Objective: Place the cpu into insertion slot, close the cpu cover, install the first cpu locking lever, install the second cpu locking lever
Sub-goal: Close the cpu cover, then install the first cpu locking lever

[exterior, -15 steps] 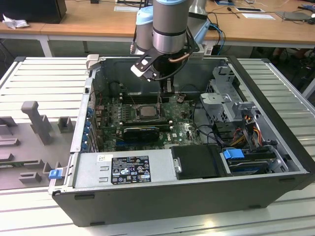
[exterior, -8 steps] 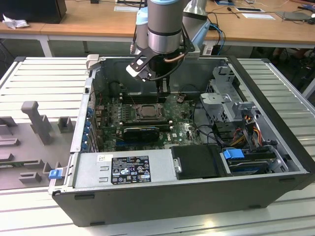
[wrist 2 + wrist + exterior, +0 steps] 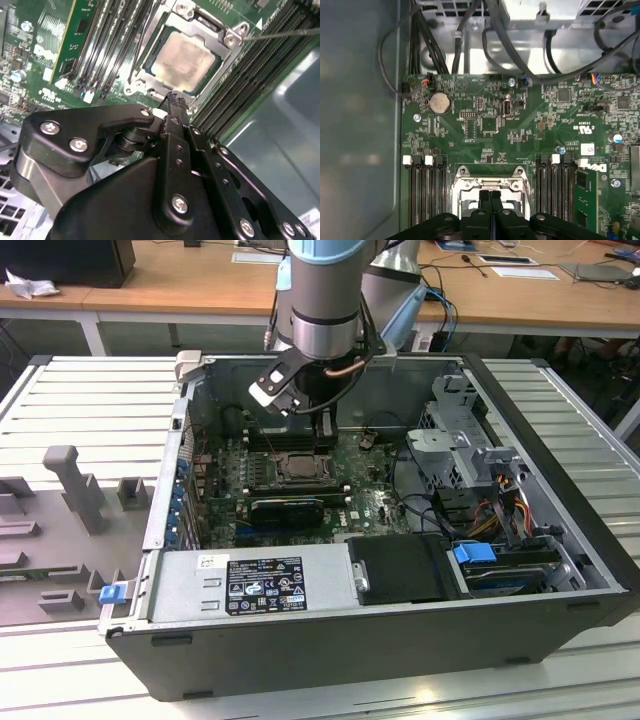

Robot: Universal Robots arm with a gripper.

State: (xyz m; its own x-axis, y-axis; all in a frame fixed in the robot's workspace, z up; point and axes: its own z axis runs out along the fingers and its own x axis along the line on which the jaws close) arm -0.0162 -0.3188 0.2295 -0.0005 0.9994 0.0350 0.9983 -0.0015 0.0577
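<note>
The cpu (image 3: 185,57), a pale silvery square, lies flat in the insertion slot (image 3: 298,468) on the green motherboard. The silver cpu cover (image 3: 226,59) frames it and looks laid down around its edges. A thin metal lever (image 3: 280,33) sticks out from one corner of the socket. In the first wrist view the socket's metal frame (image 3: 465,184) sits just beyond the fingers. My gripper (image 3: 175,98) hovers just above the socket's edge, fingers pressed together with nothing between them. It is also seen from behind (image 3: 490,196) and in the exterior view (image 3: 322,432), reaching down into the open case.
Long black memory slots (image 3: 425,190) flank the socket on both sides. Cable bundles (image 3: 470,40) run along the board's far edge. A black card (image 3: 290,510), the power supply (image 3: 250,585) and a drive cage (image 3: 465,445) crowd the case. The case walls (image 3: 560,490) enclose everything.
</note>
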